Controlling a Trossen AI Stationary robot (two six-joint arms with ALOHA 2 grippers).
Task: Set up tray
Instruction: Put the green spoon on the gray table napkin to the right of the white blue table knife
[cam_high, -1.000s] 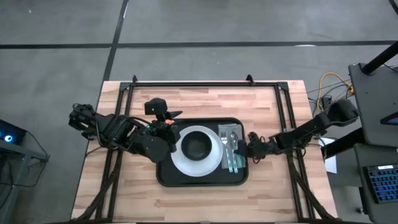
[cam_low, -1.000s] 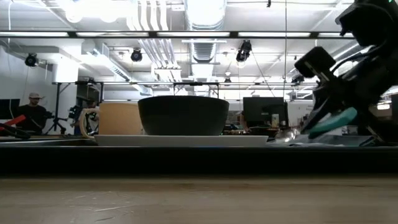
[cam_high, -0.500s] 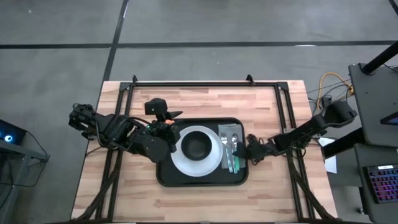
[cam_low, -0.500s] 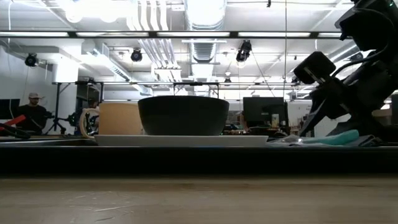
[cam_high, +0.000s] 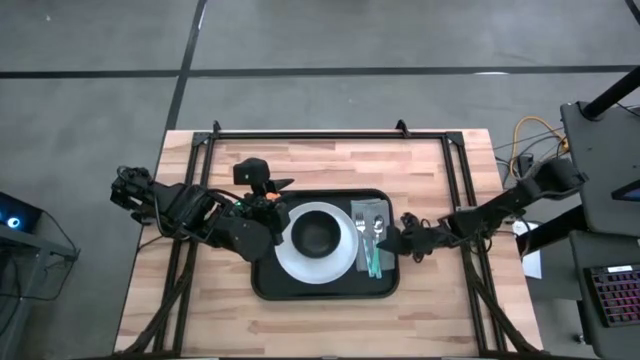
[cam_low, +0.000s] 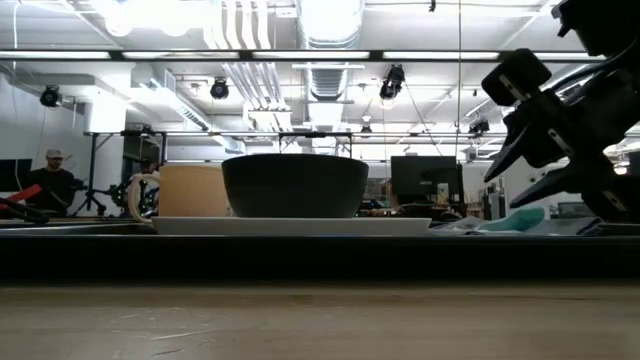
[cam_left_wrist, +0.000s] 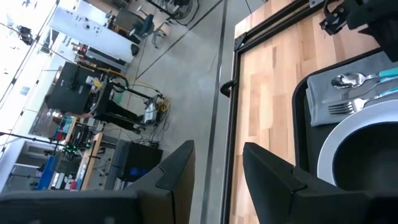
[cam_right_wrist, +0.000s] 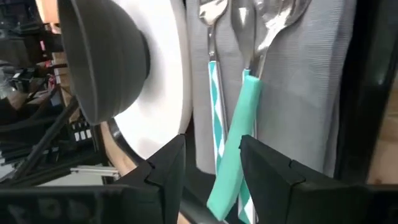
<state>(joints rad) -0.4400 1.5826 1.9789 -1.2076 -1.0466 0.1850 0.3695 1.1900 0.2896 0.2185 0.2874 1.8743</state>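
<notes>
The black tray lies at the middle of the wooden table. On it a white plate carries a dark bowl. To the plate's right a grey napkin bears cutlery with teal handles. My right gripper hovers open just above the handles' ends, a finger on either side of the solid teal handle without touching it. Raised over the tray's left part, my left gripper is open with nothing between its fingers. A tan mug stands left of the bowl in the low view.
Black frame rails run along the table's far edge and down both sides. Bare wood lies on the near side of the tray and more on the far side. A person stands in the room beyond the table.
My right gripper has opened and let go of the solid teal-handled utensil. The handle, earlier tilted up between the fingers, now lies on the napkin. The gripper has then risen a little above it.
</notes>
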